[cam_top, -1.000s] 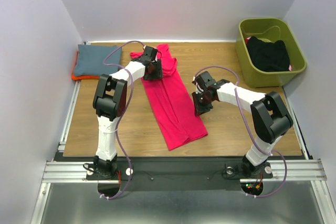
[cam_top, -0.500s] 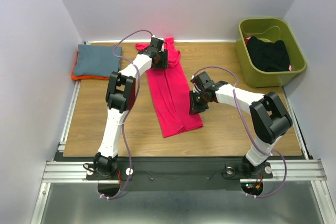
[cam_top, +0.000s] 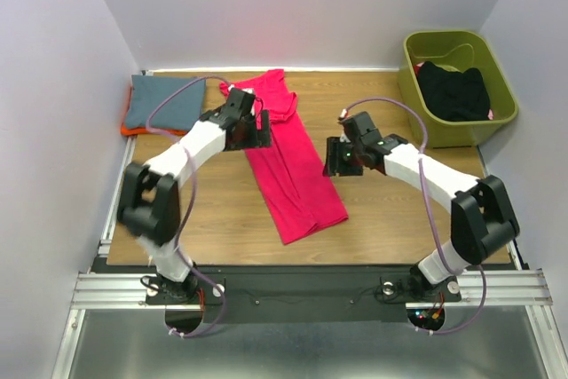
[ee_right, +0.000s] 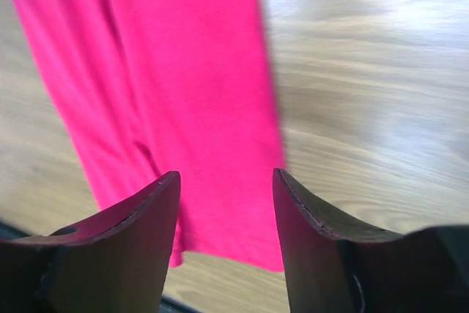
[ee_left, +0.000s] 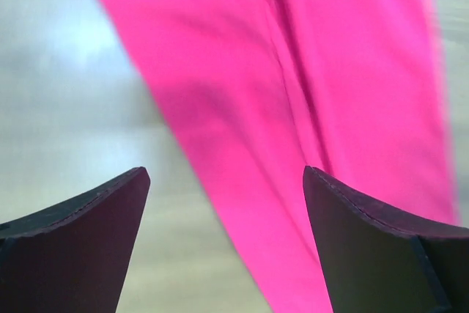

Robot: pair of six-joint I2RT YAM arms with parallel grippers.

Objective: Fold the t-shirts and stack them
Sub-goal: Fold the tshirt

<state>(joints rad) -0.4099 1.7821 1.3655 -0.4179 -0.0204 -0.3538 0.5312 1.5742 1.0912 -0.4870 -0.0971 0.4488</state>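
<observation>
Now we are looking down on the magenta-pink t-shirt (cam_top: 293, 166), which is lying as a long narrow strip across the middle of the bench (cam_top: 399, 219). Its long axis is running from the collar end at the far centre to the hem end nearer the arm bases and a little to the right. The left arm (cam_top: 191, 144) is hanging its jaws wide and empty over the strip's left edge near the collar end, while the right arm (cam_top: 404, 161) is holding its jaws partly apart, also empty, over the right edge about halfway along. From each wrist we are seeing the cloth lying below and ahead, gripped by neither. We are judging that a crosswise fold is coming, with the right arm sitting nearer the hem and the left nearer the collar. Bare wood is flanking the strip on both sides. The slate blue-grey t-shirt (cam_top: 164, 102) is resting folded on the orange t-shirt (cam_top: 133, 131) in the far-left corner, well apart. The black garment (cam_top: 453, 90) is sitting in the olive-green bin (cam_top: 444, 133) at far right.
</observation>
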